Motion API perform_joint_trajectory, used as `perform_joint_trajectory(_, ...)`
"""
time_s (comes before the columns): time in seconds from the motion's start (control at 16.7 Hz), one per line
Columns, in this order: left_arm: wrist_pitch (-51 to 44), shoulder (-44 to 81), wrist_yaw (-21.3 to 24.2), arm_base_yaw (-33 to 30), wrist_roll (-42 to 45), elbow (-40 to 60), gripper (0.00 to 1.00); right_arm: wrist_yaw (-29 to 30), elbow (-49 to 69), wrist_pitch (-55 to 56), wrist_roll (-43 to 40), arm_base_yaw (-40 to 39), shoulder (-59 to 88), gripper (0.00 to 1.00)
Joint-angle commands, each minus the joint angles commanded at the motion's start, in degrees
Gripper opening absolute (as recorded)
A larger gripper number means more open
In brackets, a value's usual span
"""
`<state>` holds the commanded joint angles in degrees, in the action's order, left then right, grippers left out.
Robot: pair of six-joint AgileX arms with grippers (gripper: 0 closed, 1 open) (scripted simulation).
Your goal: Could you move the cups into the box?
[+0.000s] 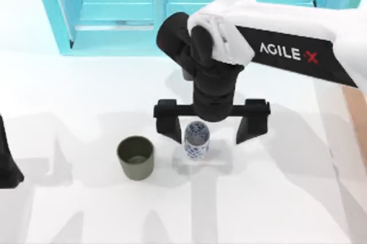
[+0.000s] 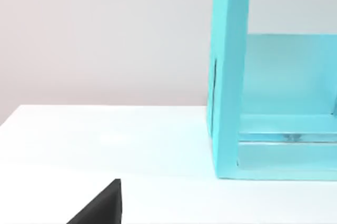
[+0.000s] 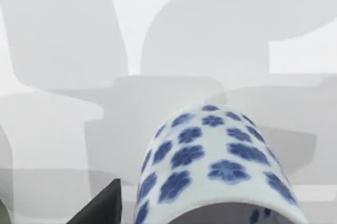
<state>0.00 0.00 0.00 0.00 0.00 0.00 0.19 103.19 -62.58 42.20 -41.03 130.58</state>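
Observation:
The white cup with a blue floral pattern [image 1: 196, 140] stands on the white table between the fingers of my right gripper [image 1: 209, 136], closer to the finger [image 1: 170, 124] on the top view's left. That gripper is open wide and touches nothing. The right wrist view shows the same cup [image 3: 210, 161] from close up. The dark olive-green cup [image 1: 136, 157] stands upright to the left of the white one, apart from it. A tan strip of the box [image 1: 360, 123] shows at the table's right edge. My left arm [image 1: 7, 161] is parked at the left edge.
The big turquoise shelf cabinet [image 1: 172, 8] runs along the back of the table, behind my right arm; its side wall [image 2: 230, 76] is in the left wrist view. White tabletop [image 1: 86, 100] lies open on the left and in front of the cups.

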Motion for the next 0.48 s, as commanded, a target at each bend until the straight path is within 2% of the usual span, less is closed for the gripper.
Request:
perform_joint_trajectory(0.24,0.0,0.0,0.0,0.0,0.0,0.0,1.0,0.0,-0.53,0.55,0.02,-0.02,0.09,1.0)
perform_joint_trajectory(0.48,0.0,0.0,0.0,0.0,0.0,0.0,1.0,0.0,-0.53,0.55,0.02,-0.02,0.09,0.7)
